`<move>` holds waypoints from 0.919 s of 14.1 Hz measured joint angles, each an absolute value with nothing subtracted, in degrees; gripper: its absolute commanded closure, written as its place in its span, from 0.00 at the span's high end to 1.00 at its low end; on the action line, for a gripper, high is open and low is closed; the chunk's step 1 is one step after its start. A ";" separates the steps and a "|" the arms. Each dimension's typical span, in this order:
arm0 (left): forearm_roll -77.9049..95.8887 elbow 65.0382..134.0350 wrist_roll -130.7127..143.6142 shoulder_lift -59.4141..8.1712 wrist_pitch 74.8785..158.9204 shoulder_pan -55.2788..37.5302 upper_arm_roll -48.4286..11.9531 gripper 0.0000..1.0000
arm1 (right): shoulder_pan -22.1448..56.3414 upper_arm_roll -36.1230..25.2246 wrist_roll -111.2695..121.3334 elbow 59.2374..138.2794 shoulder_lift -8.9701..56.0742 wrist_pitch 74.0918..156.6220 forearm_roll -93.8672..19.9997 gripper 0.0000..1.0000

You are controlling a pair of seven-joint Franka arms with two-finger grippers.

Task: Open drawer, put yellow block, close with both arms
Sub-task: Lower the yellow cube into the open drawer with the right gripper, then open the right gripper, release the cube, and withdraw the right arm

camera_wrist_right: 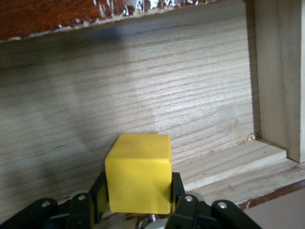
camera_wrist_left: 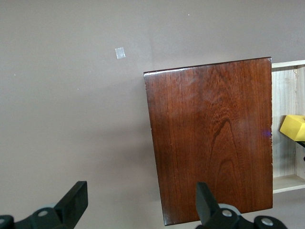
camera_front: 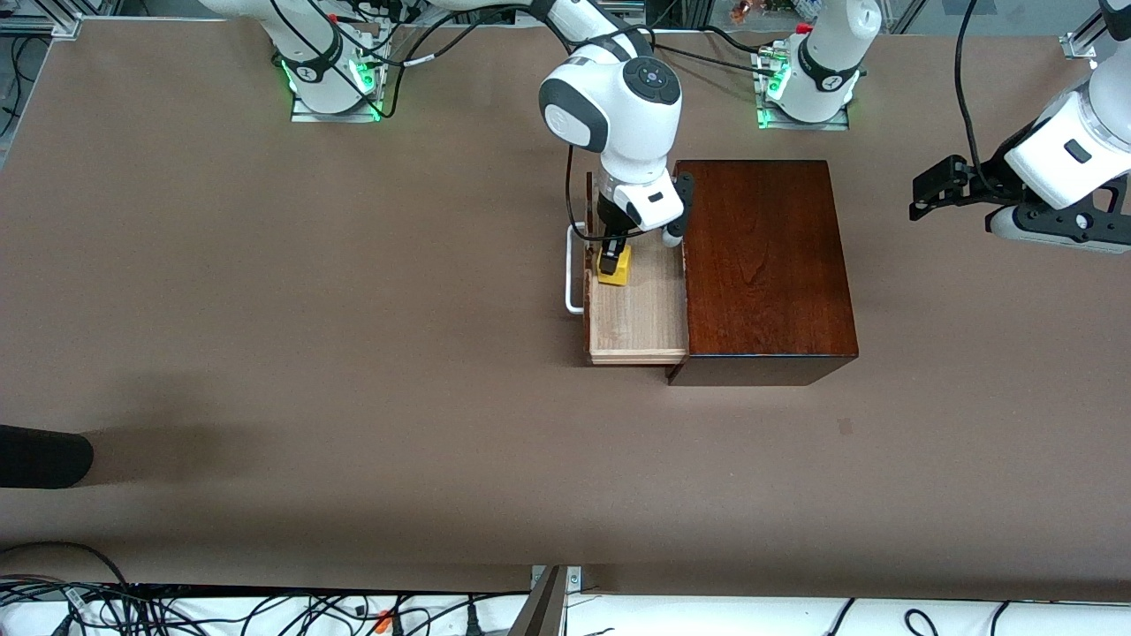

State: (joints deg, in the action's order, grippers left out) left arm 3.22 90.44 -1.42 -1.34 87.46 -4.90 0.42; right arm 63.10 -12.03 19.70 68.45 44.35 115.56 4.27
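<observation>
The dark mahogany box stands mid-table with its drawer pulled out toward the right arm's end, white handle outermost. My right gripper is down in the open drawer, shut on the yellow block. In the right wrist view the fingers clamp the block over the drawer's pale wood floor; I cannot tell whether it touches. My left gripper is open and empty in the air, over the table beside the box toward the left arm's end. Its wrist view shows the gripper, box top, drawer and block.
A dark rounded object juts in at the right arm's end of the table, nearer the front camera. A small pale mark lies on the brown tabletop near the box. Cables run along the front edge.
</observation>
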 measured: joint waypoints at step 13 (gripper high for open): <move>3.22 90.44 -1.42 -1.34 87.46 -4.91 0.42 1.00 | 59.24 -13.88 19.57 60.76 39.75 105.49 -4.61 1.00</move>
